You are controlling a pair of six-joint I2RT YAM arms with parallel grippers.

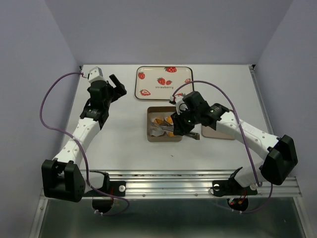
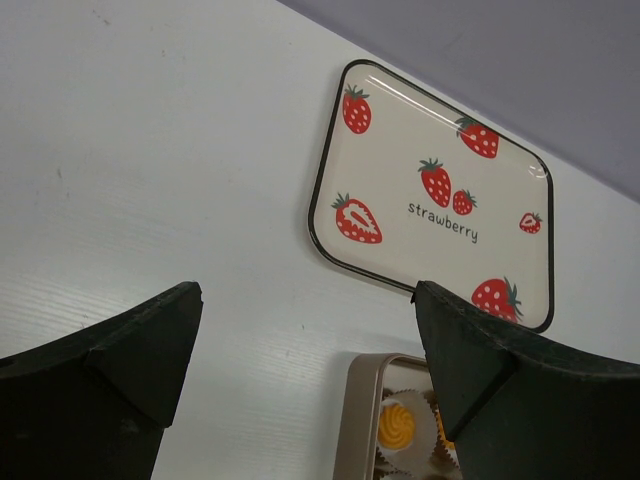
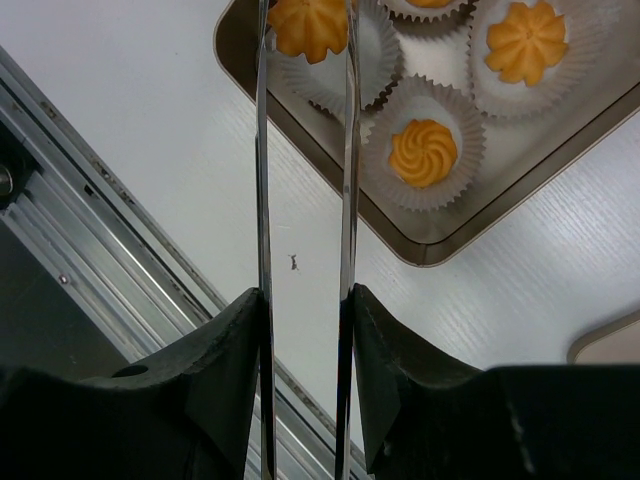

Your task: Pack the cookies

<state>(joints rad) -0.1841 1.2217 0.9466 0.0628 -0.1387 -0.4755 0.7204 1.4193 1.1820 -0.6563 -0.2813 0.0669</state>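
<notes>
Several orange-yellow cookies sit in white paper cups inside a shallow gold tin (image 1: 150, 135). The right wrist view shows them plainly, such as one (image 3: 423, 152) near the tin's (image 3: 470, 235) corner and another (image 3: 525, 40) farther in. My right gripper (image 3: 305, 295) is shut on metal tongs (image 3: 262, 150), whose two blades reach over the tin and straddle a cookie (image 3: 305, 25) at the frame's top; I cannot tell if they touch it. In the top view this gripper (image 1: 181, 126) hangs over the tin. My left gripper (image 2: 305, 300) is open and empty above bare table, left of the tin (image 2: 360, 420); one cookie (image 2: 396, 424) shows there.
A cream plate printed with strawberries (image 1: 165, 83) lies behind the tin; it also shows in the left wrist view (image 2: 430, 200). A flat gold lid (image 1: 218, 133) lies right of the tin. The metal rail at the table's near edge (image 3: 110, 250) shows in the right wrist view.
</notes>
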